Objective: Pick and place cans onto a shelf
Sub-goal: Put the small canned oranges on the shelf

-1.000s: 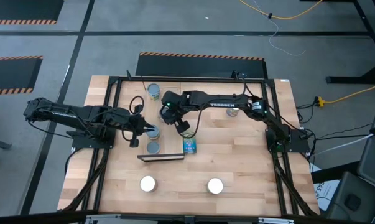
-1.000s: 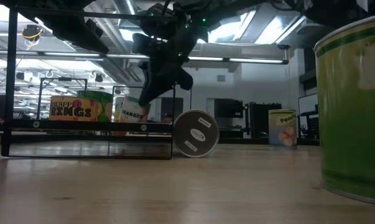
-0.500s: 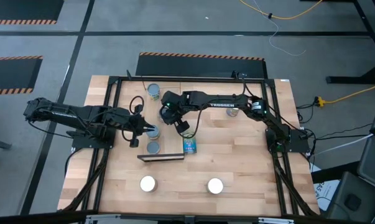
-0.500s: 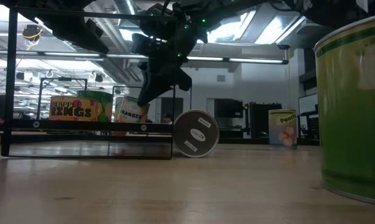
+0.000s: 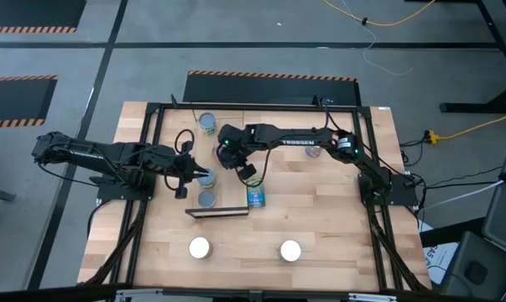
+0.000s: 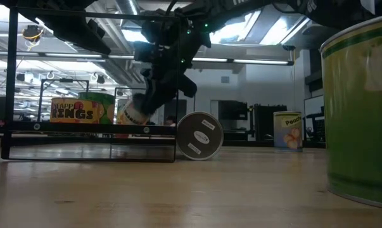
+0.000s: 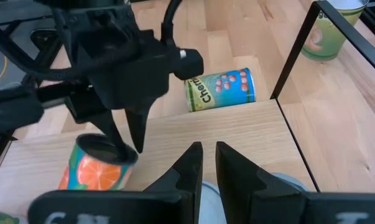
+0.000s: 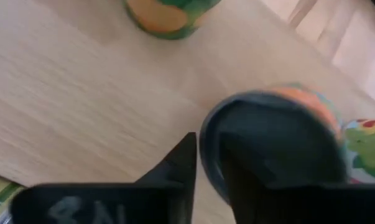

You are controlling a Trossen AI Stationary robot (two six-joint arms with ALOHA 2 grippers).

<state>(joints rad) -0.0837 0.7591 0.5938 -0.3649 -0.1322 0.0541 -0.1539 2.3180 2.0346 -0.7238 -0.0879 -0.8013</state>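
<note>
Your right gripper (image 7: 126, 146) is opening around the orange can's (image 7: 95, 167) rim at centre frame, the can tilted over the shelf (image 7: 237, 134). Left gripper (image 7: 209, 163) jaws nearly closed, apparently empty.

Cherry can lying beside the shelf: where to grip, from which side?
Probably from straight above, fingers closing across the cherry can mid-label. It lies on its side on the table, so its curved wall faces up and its flat ends point sideways.

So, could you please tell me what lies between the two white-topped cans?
Nothing: the high view shows bare tabletop between the left white-topped can and the right white-topped can.
</note>
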